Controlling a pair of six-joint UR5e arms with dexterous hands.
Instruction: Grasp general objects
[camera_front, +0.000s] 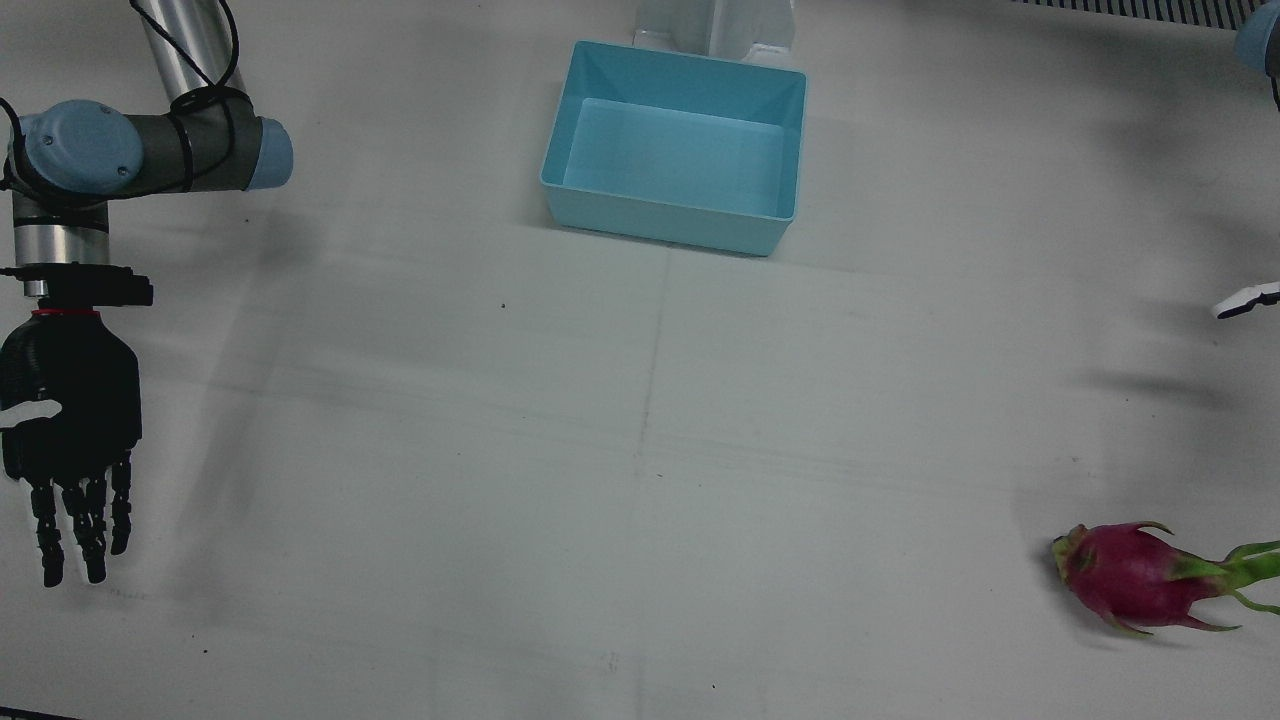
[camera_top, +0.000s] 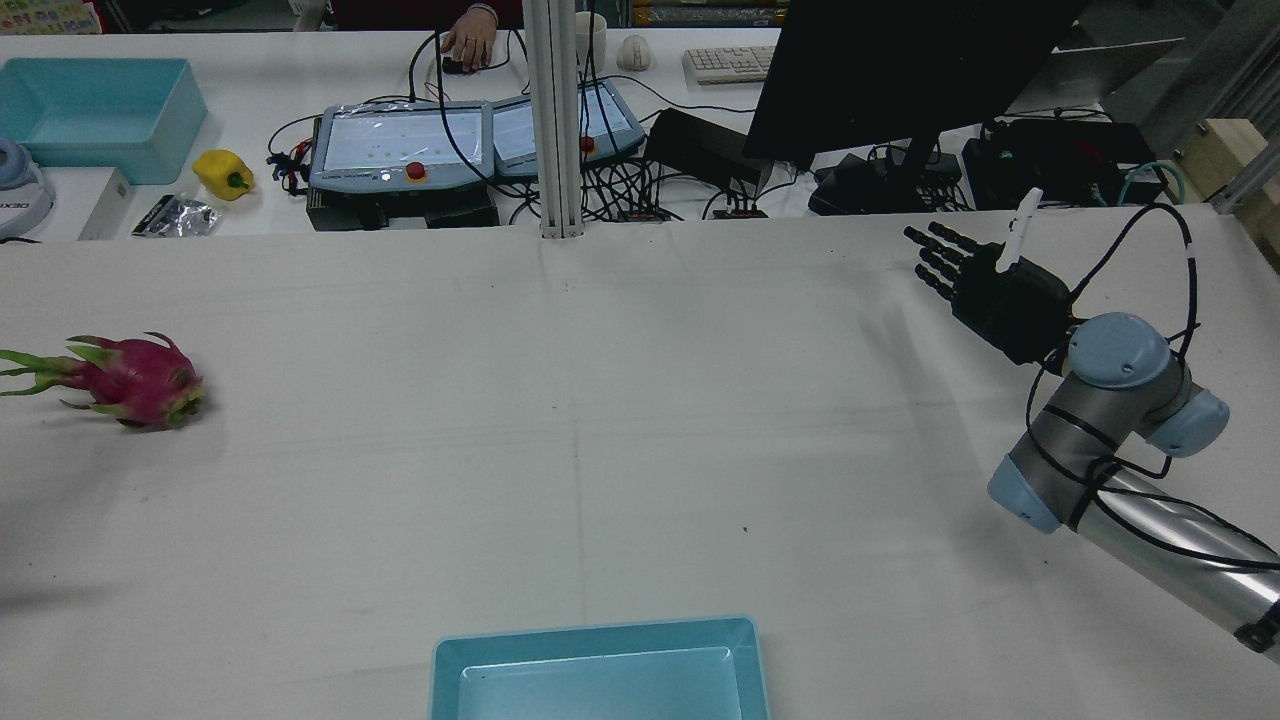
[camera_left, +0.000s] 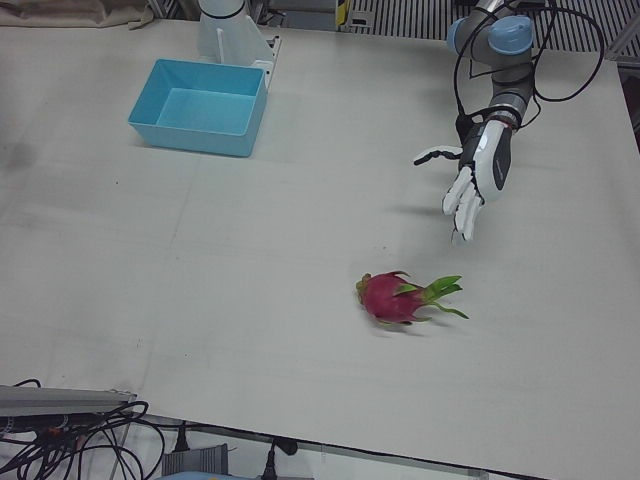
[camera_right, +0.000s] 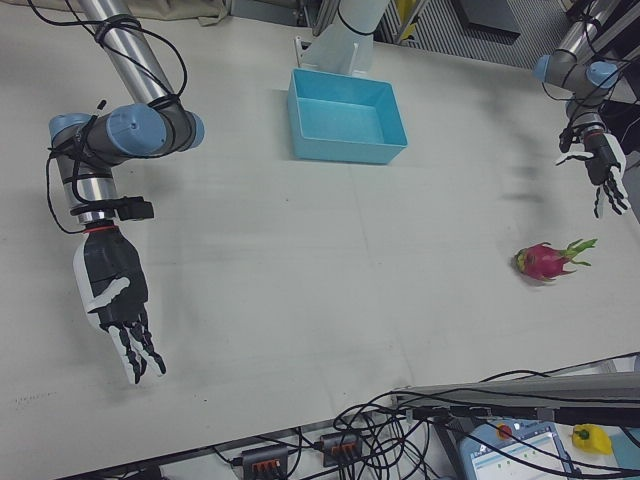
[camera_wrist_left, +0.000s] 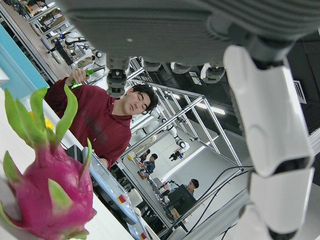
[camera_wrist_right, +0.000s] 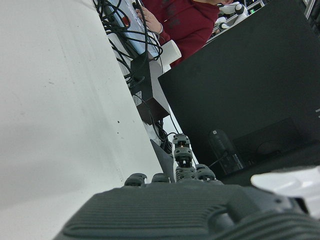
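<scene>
**Trainee:** Starting nearest us, where is the object?

**Operator:** The dragon fruit (camera_left: 392, 298) lies on its side on the bench (camera_left: 250, 280), near our edge, on the left arm's half. Its green stem end points outward, away from the bench centre. I judge it is there so that only the left arm needs to work.

**Trainee:** And the left robot hand (camera_left: 482, 175)?

**Operator:** I hold it above the bench, just beyond the fruit and apart from it, fingers spread and empty. Its camera shows the fruit close ahead, so I judge the approach is lined up; the grasp is not yet made.

**Trainee:** The other arm?

**Operator:** The right robot hand (camera_right: 117, 300) hangs well apart on the far side, fingers extended and holding nothing. I keep it parked to leave the workspace free.

**Trainee:** Farthest back?

**Operator:** The light blue bin (camera_front: 680, 145) stands empty near the pedestals, centred between the arms. It is probably the drop point.
</scene>
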